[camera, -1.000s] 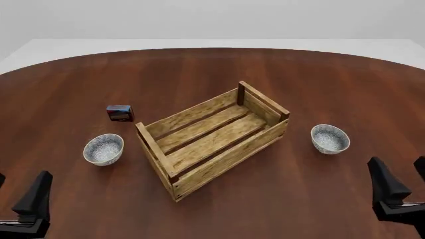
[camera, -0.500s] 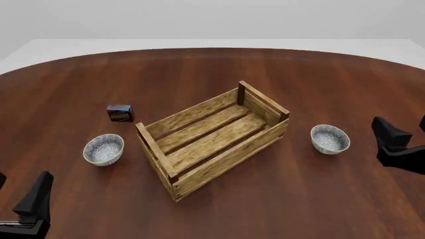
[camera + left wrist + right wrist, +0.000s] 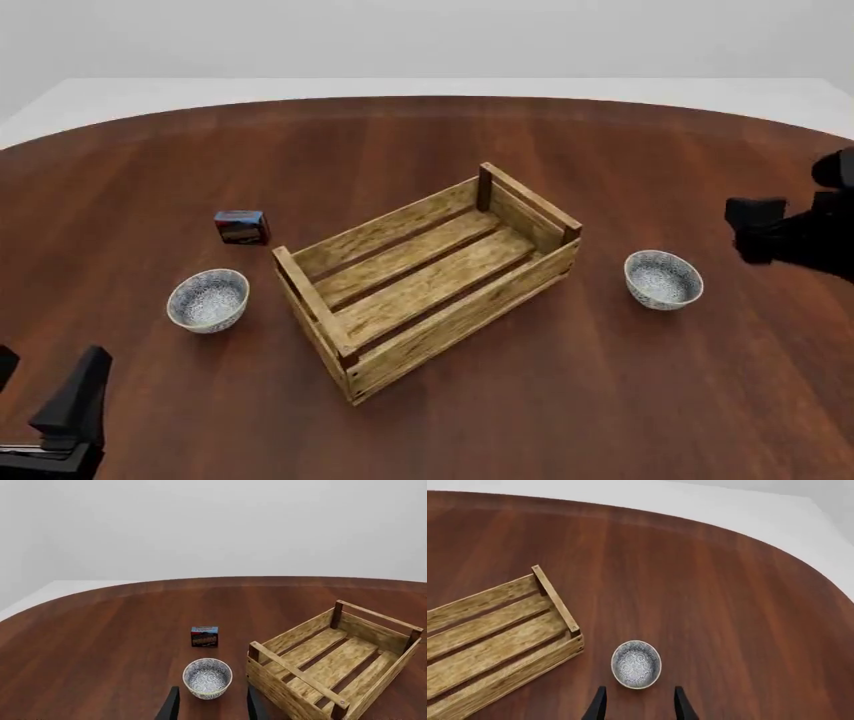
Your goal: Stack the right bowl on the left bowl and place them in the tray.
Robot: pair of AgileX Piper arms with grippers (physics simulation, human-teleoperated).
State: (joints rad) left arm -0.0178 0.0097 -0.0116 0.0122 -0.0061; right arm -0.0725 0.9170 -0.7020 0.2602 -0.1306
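The right gripper (image 3: 637, 705) has risen and swung forward over the last second, fingers spread, empty; the right bowl (image 3: 636, 663) now sits just ahead between its tips. Grasp looks next. Left gripper (image 3: 209, 707) waits spread before the left bowl (image 3: 207, 678), tray (image 3: 427, 285) between.

Polished dark reddish wood with long fine grain and a soft sheen across the table (image 3: 427, 150). Rough, light-brown unfinished slats with knots and streaks on the tray (image 3: 441, 275), darker wood at its corner posts. Glazed ceramic look on the left bowl (image 3: 208, 299) and the right bowl (image 3: 663, 279), speckled grey-blue on white, smooth. Glossy printed card or plastic in dark red and blue on the small box (image 3: 242, 227). Matt black plastic on the left gripper (image 3: 54, 405) and the right gripper (image 3: 787, 235).
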